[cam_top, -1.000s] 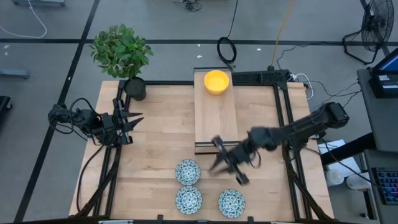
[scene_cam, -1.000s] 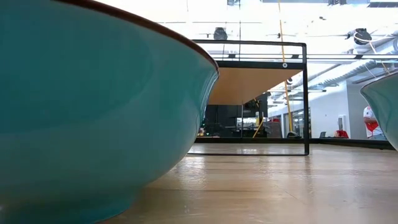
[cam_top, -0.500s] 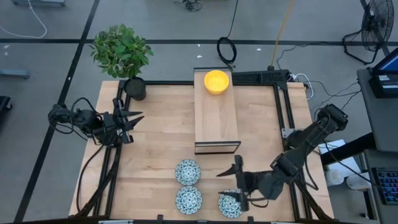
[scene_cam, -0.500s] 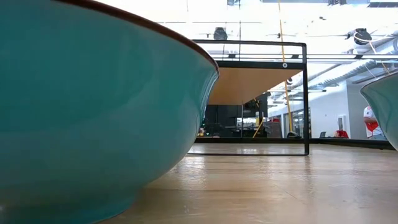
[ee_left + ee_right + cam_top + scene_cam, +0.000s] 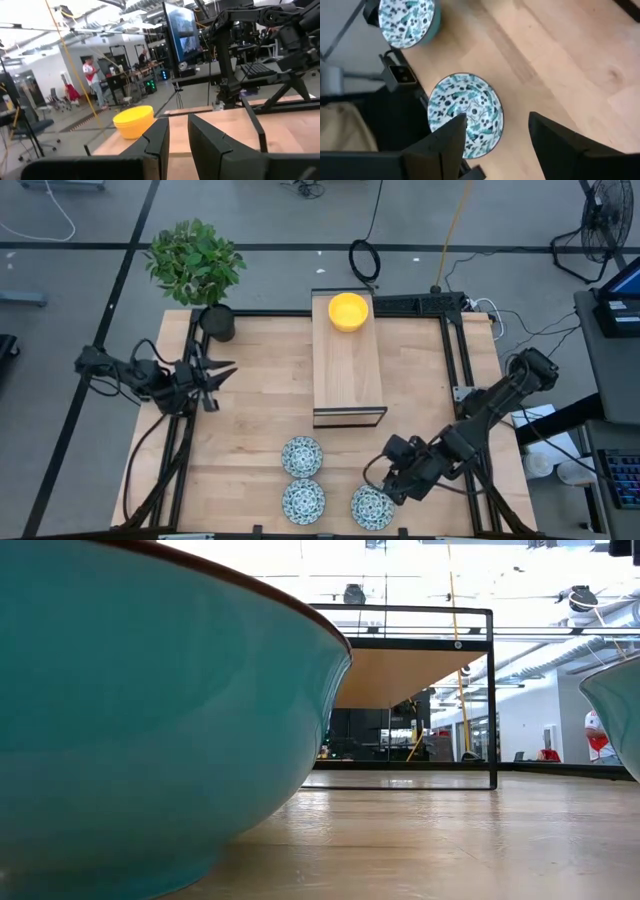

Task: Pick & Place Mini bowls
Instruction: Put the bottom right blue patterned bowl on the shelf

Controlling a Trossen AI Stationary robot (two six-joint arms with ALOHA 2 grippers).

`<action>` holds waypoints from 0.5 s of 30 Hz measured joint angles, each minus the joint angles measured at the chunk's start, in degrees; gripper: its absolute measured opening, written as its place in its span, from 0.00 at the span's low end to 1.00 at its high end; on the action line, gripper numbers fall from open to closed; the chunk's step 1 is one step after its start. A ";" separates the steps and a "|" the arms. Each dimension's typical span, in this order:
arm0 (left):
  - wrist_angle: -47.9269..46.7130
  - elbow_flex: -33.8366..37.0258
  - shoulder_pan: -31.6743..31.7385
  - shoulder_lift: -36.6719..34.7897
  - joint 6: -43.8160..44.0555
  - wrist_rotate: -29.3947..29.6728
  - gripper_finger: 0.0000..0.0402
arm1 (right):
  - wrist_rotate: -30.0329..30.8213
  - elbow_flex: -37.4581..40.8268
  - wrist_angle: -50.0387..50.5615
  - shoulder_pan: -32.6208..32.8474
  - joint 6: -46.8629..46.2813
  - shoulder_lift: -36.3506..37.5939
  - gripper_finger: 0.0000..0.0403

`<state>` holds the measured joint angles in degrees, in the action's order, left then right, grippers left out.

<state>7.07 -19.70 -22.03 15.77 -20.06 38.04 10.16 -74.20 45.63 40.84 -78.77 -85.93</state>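
Mini bowls were spread over the counter [image 5: 260, 380]: one yellow bowl [image 5: 348, 311] sat at the far end of the raised wooden board [image 5: 348, 370], and three patterned bowls [image 5: 302, 456] lay near the front edge. The rightmost patterned bowl [image 5: 371, 507] was partly covered by the right gripper [image 5: 385, 485], whose jaws were about half open and empty above it. Half a second earlier that gripper had been slightly farther back. The left gripper [image 5: 222, 370] stayed at the left edge, jaws nearly closed, holding nothing.

text: none legible | labels - none | signs - none
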 joint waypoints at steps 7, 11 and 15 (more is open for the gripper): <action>0.05 0.00 0.01 4.82 6.53 0.02 0.19 | -8.50 7.02 -10.49 0.17 -3.15 -1.04 0.50; 0.09 0.00 0.01 8.35 9.88 0.01 0.19 | -10.41 10.12 -13.72 0.50 -3.09 -1.86 0.48; 1.48 0.00 0.01 12.08 12.88 0.02 0.19 | -10.51 12.35 -15.42 0.52 -2.81 -1.88 0.46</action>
<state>8.55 -19.70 -22.02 27.85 -7.18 38.06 -0.36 -61.85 30.21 41.36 -81.58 -87.81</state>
